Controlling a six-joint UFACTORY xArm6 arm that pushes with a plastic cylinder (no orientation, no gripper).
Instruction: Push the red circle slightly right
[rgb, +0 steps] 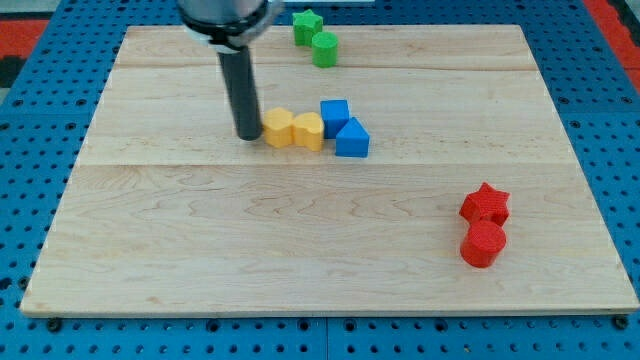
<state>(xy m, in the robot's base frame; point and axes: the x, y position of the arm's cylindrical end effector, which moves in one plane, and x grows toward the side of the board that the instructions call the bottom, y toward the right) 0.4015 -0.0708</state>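
The red circle (483, 244) is a short red cylinder lying near the view's lower right on the wooden board (200, 250). A red star (486, 203) touches it just above. My tip (246, 135) is far from them, up and to the left of the board's middle. It stands right beside the left side of a yellow block (278, 127).
Two yellow blocks sit side by side, the second (309, 130) to the right of the first. A blue cube (335, 114) and a blue wedge-like block (351, 139) sit right of them. A green star (307, 26) and a green cylinder (324, 49) sit near the top edge.
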